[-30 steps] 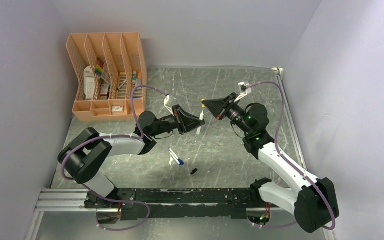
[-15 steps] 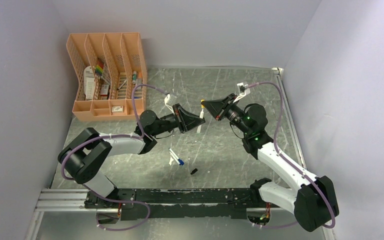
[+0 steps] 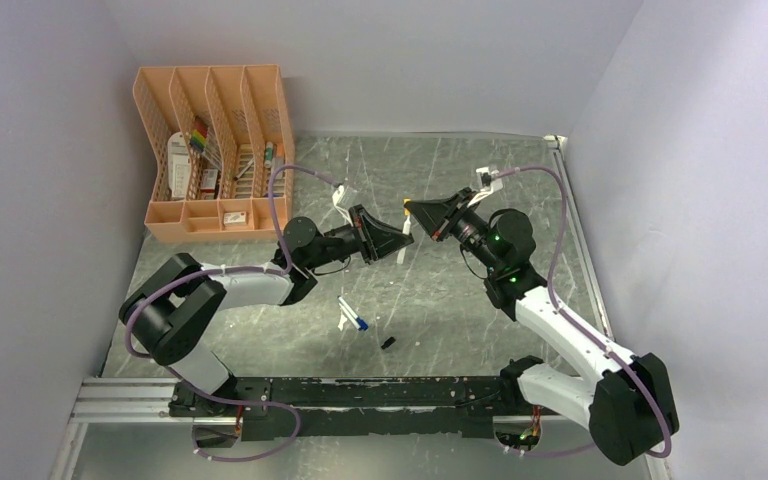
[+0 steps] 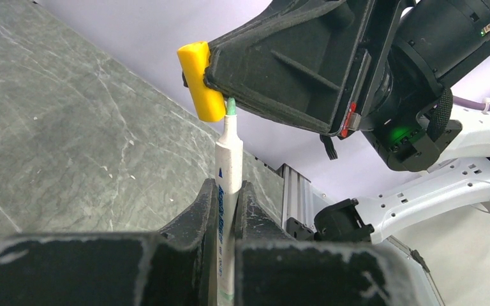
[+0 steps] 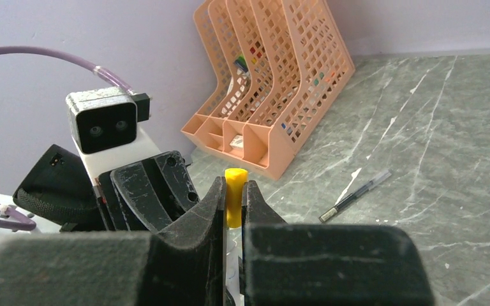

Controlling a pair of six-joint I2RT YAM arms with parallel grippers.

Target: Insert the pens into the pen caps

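White pen (image 4: 228,159) pinched betw. left gripper (image 4: 224,194) jaws, tip poking beyond them, just beside yellow cap (image 4: 200,81) nipped at right gripper (image 5: 233,197) jaw tips. We should align axes first, then push straight.

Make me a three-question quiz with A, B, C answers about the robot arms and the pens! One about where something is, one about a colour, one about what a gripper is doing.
1. Where on the table does the peach file rack stand?
A. back left corner
B. front right corner
C. middle

2. What colour is the cap in the right gripper?
A. blue
B. yellow
C. black

3. What is the left gripper doing?
A. wide open, empty
B. shut on the white pen
C. shut on a black cap

Answers:
1 A, the top view shows it at the back, on the left.
2 B, it looks yellow in both wrist views.
3 B, the pen's barrel is clamped in it.
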